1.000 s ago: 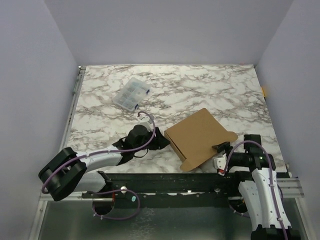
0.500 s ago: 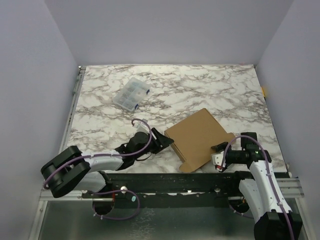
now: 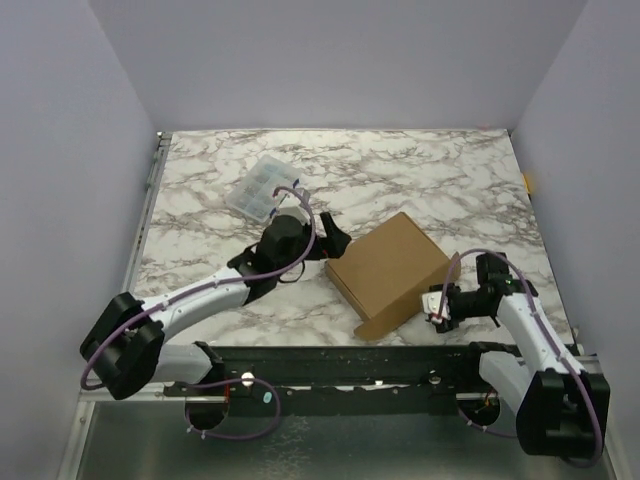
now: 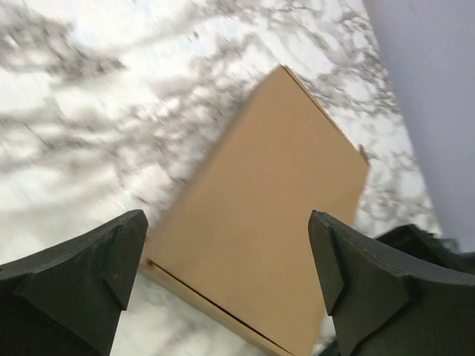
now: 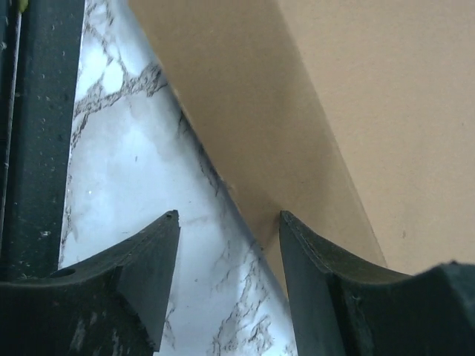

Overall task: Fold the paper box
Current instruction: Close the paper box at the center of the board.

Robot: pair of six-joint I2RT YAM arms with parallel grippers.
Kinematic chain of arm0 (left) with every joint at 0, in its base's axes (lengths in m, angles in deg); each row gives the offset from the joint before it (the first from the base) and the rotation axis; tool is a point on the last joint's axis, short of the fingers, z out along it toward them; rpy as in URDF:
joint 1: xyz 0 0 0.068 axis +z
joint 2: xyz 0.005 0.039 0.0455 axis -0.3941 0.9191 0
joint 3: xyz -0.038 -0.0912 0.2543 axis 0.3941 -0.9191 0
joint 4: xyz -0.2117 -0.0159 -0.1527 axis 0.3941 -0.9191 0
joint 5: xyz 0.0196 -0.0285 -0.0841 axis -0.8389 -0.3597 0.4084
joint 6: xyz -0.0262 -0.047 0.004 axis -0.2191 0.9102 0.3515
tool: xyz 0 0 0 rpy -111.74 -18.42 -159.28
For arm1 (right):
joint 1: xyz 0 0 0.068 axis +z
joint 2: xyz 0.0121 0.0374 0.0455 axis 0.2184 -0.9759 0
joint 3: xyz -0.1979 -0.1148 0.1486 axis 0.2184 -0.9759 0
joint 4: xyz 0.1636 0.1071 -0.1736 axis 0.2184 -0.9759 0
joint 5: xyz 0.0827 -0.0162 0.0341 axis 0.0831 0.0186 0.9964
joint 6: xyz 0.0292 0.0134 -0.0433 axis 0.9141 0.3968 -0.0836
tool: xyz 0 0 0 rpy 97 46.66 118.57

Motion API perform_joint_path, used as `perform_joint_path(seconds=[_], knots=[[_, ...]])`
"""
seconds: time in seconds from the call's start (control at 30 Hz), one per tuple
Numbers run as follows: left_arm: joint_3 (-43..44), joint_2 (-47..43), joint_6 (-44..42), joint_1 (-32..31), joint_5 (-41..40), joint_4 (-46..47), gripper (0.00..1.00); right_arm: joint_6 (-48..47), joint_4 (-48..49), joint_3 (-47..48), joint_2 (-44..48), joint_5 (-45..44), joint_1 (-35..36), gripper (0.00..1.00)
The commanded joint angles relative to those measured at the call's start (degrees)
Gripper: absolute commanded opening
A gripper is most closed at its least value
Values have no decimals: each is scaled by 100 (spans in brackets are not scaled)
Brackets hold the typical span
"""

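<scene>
The paper box (image 3: 388, 272) is a flat brown cardboard shape lying on the marble near the front, with a flap sticking out at its near corner. My left gripper (image 3: 332, 238) hovers open just off its left corner. In the left wrist view the box (image 4: 260, 208) fills the space below the wide-apart left gripper (image 4: 226, 256), and nothing is held. My right gripper (image 3: 438, 304) sits low at the box's near right edge. In the right wrist view the right gripper (image 5: 230, 248) is open, with the box's slanted side wall (image 5: 245, 111) running down to the right finger (image 5: 326, 289).
A small clear plastic compartment case (image 3: 262, 187) lies at the back left, just behind the left wrist. The black rail (image 3: 350, 360) runs along the table's front edge, close to the right gripper. Purple walls enclose the table on three sides.
The left gripper has risen and drawn back from the box's left edge and has opened wide. The right gripper has moved in against the box's right edge, its fingers narrowing. The box has shifted slightly.
</scene>
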Motion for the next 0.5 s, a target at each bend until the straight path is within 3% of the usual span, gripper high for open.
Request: perform_joint_path(seconds=[0.0, 0.1, 0.17, 0.47], knots=[[633, 813, -2200, 704, 1544, -565, 99, 602, -585, 859, -707, 144, 23, 61], [1188, 1540, -2500, 703, 2276, -663, 99, 842, -1046, 1272, -882, 369, 25, 62], [1530, 2042, -2720, 678, 2303, -937, 96, 1175, -1233, 1563, -878, 449, 25, 63], [1823, 2888, -2793, 587, 2156, -1290, 79, 5878, 129, 2437, -894, -16, -177, 72]])
